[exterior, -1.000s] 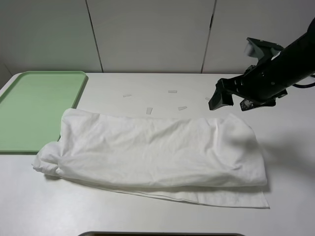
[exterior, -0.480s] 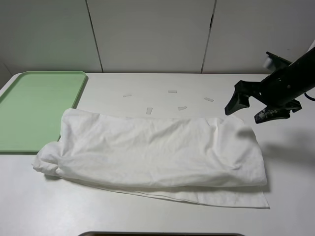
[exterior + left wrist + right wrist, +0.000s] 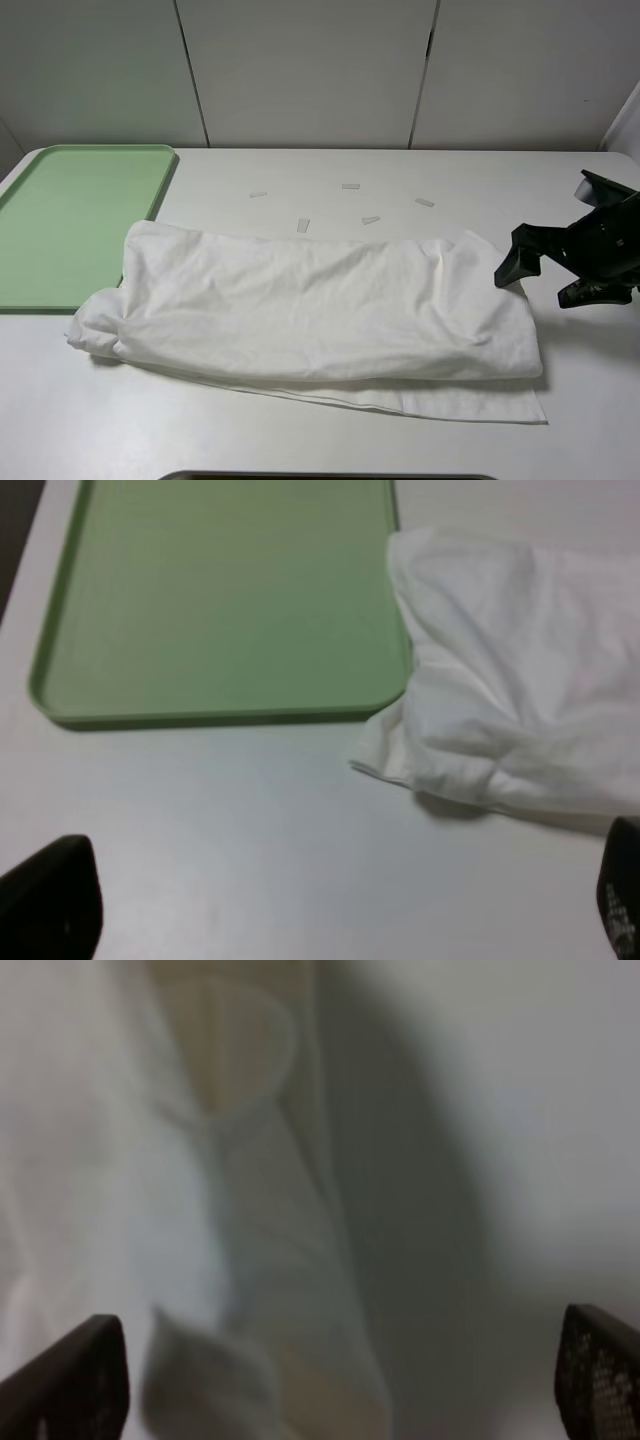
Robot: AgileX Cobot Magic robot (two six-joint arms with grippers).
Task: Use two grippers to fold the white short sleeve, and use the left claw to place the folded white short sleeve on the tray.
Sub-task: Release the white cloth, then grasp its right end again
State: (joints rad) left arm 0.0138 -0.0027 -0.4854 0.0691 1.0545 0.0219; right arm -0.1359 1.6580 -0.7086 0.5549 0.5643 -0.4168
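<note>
Exterior high, white short sleeve (image 3: 310, 305) just beside right fingers (image 3: 516, 263) (spread wide)

The white shirt (image 3: 310, 305) lies folded in a long, rumpled band across the middle, its left end touching the green tray (image 3: 60, 220) at far left.

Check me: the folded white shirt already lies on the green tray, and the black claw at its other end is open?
No: the exterior high view shows the white shirt lying on the table, only a corner reaching the rim of the green tray. The right gripper at its other end is open.
</note>
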